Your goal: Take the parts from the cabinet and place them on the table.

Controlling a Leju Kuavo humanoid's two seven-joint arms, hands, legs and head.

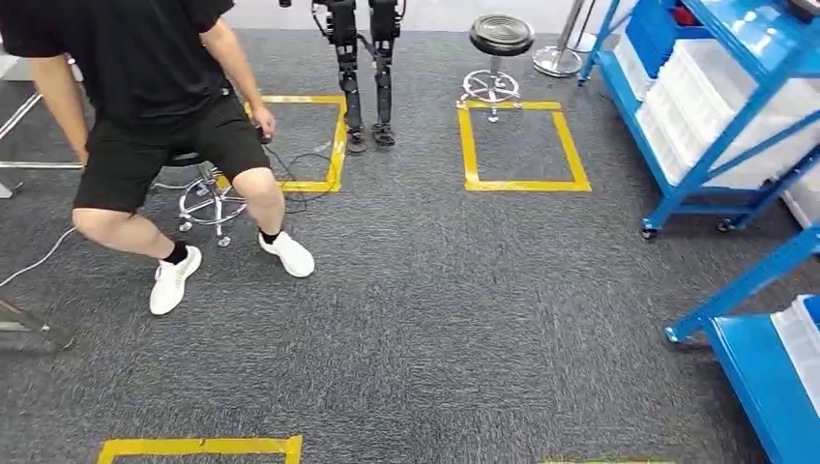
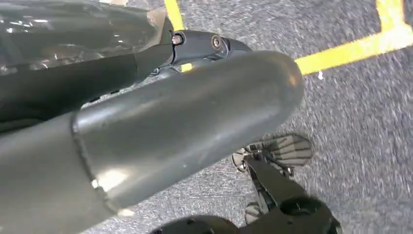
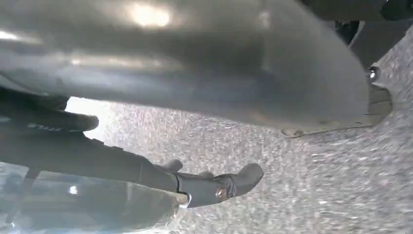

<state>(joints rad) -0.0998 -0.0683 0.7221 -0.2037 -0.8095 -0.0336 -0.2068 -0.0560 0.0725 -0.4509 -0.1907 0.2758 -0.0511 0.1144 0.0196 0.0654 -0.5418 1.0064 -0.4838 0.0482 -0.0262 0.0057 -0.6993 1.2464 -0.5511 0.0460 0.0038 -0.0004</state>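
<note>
**Blue cabinet at right, both hands over the carpet**

The blue cabinet [image 1: 698,116] stands at the right edge, its shelves holding white translucent bins [image 1: 720,106] whose contents cannot be made out. A second blue rack [image 1: 764,367] is cut off at the lower right. On the grey carpet [image 1: 454,290] lie yellow tape squares [image 1: 522,145]; a person [image 1: 164,126] sits on a stool [image 1: 208,198], another stool [image 1: 498,58] behind. The left hand [image 2: 185,126] and right hand [image 3: 195,73] fill their wrist views as grey blurs above the carpet; I cannot tell how their fingers lie.

A person [image 1: 155,116] sits on a stool [image 1: 500,39] on taped carpet [image 1: 435,290].
</note>
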